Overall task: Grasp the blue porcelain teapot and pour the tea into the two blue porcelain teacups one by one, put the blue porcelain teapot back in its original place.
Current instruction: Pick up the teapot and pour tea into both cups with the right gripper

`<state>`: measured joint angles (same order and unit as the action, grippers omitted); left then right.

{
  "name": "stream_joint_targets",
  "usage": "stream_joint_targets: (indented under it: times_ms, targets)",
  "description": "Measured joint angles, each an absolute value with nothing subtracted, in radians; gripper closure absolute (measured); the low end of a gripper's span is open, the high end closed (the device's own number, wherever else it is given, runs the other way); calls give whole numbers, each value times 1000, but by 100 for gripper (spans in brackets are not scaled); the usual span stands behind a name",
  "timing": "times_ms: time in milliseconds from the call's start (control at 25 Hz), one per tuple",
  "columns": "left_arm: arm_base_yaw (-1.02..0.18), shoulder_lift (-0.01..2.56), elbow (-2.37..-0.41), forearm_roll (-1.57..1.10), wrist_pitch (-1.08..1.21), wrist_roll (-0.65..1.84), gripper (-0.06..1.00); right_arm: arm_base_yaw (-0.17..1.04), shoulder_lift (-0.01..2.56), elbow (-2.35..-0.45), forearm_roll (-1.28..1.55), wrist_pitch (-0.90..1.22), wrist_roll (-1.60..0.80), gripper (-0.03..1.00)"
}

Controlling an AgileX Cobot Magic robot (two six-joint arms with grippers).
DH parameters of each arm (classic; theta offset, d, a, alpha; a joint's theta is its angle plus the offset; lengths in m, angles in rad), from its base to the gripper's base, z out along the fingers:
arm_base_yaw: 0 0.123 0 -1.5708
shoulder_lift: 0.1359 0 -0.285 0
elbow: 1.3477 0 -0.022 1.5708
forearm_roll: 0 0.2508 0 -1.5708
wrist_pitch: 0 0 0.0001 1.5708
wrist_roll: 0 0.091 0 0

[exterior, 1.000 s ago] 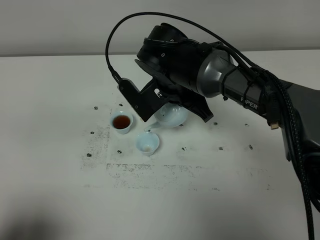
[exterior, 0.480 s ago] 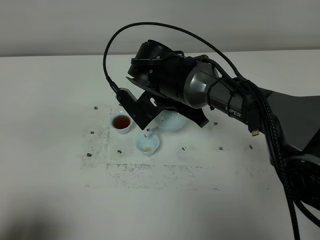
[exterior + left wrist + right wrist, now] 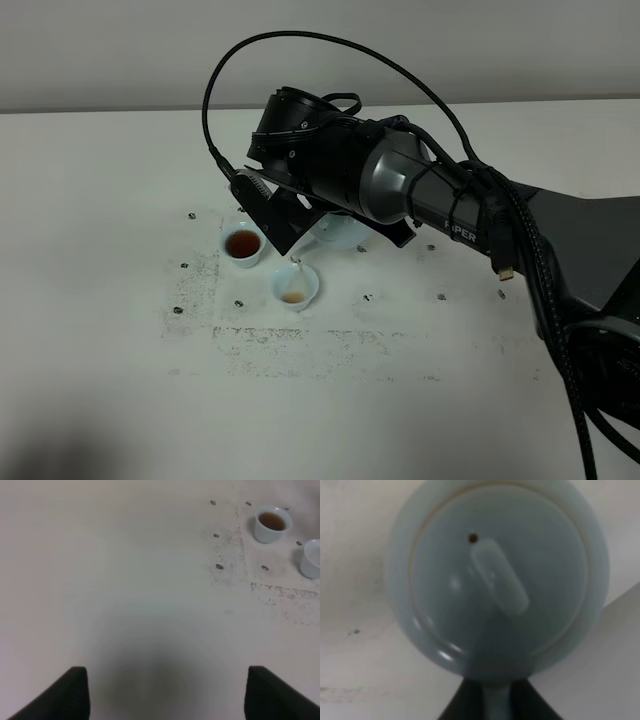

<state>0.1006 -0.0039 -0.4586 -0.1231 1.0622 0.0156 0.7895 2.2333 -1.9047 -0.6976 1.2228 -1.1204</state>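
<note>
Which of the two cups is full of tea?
The left cup in the high view: dark tea fills it. The other cup, below the teapot spout, holds only a little.

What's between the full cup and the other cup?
Only bare table, marked with dark specks, lies between the full cup and the other cup; the exterior high view shows them standing apart.

Blue teapot (image 3: 338, 232) tipped above the cups, largely hidden from the high view.
Pale glossy round pot, knobbed lid (image 3: 497, 575) on, spout angled down over the near teacup (image 3: 295, 286), which holds a little brown tea. The far teacup (image 3: 243, 245) stands just beside it, upright, full of dark tea. Both are small, handleless and pale blue.
</note>
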Motion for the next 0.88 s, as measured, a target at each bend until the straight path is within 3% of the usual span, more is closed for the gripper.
stream_joint_targets:
  times_ms: [880]
  targets:
    - [101, -4, -459, -123, 1062, 16, 33, 801, 2215, -1860, -716, 1223, -1072, 93]
